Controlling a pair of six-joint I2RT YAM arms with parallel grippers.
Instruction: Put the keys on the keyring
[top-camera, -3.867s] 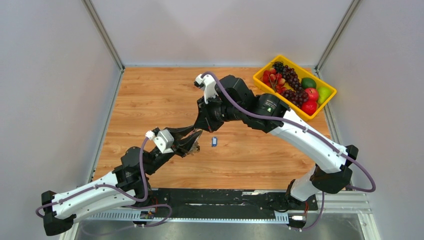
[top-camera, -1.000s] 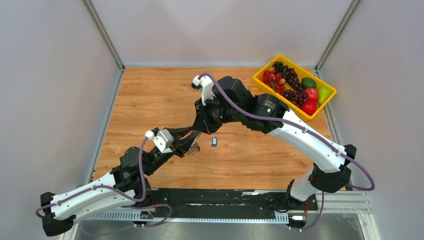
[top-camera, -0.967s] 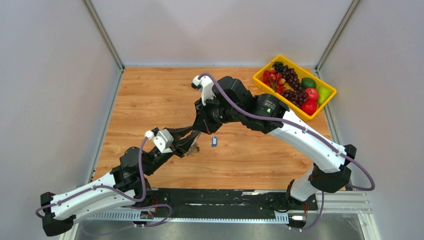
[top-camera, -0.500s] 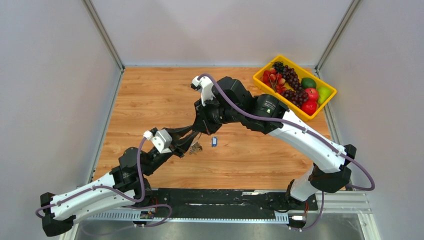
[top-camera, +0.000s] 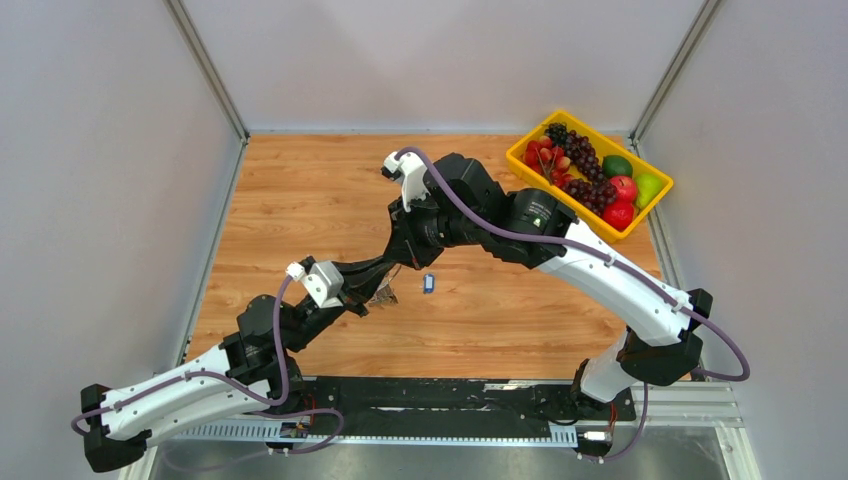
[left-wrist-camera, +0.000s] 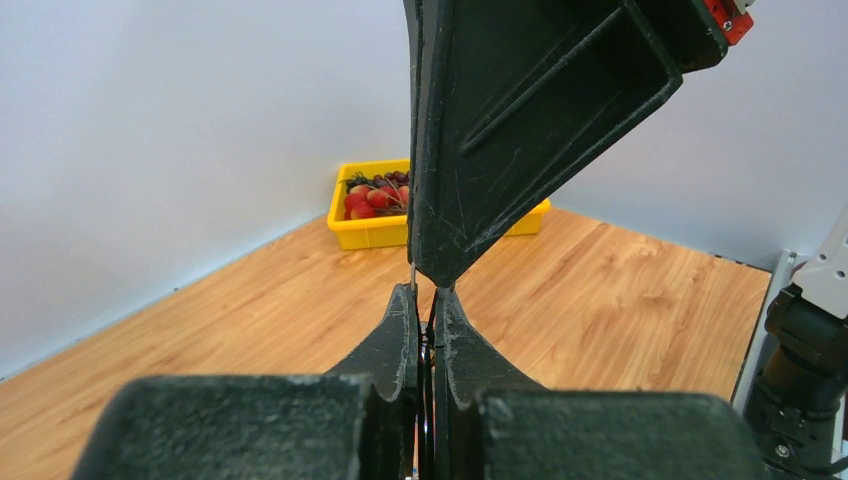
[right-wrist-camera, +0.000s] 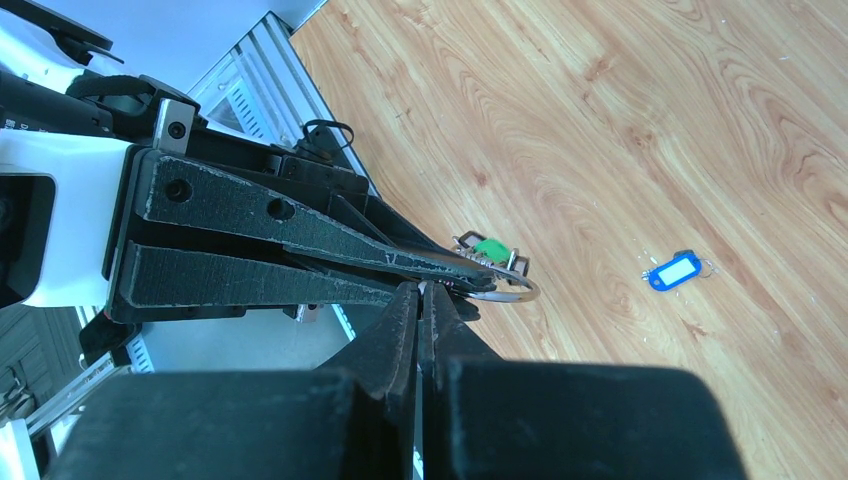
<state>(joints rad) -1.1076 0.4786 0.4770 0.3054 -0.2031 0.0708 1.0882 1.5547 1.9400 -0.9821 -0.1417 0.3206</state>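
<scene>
My left gripper is shut on the keyring, a silver loop that sticks out past its fingers. A key with a green tag hangs on the ring. My right gripper comes down from above, tip to tip with the left gripper. Its jaws are pressed together at the ring's near edge, with a thin pale sliver between the tips. The key with a blue tag lies loose on the table just to the right; it also shows in the right wrist view. No key with a black tag is visible.
A yellow tray of fruit stands at the back right corner and also shows in the left wrist view. Grey walls close in the wooden table on three sides. The metal rail runs along the near edge.
My left gripper has barely moved. The right arm and the blue-tagged key have stayed put.
</scene>
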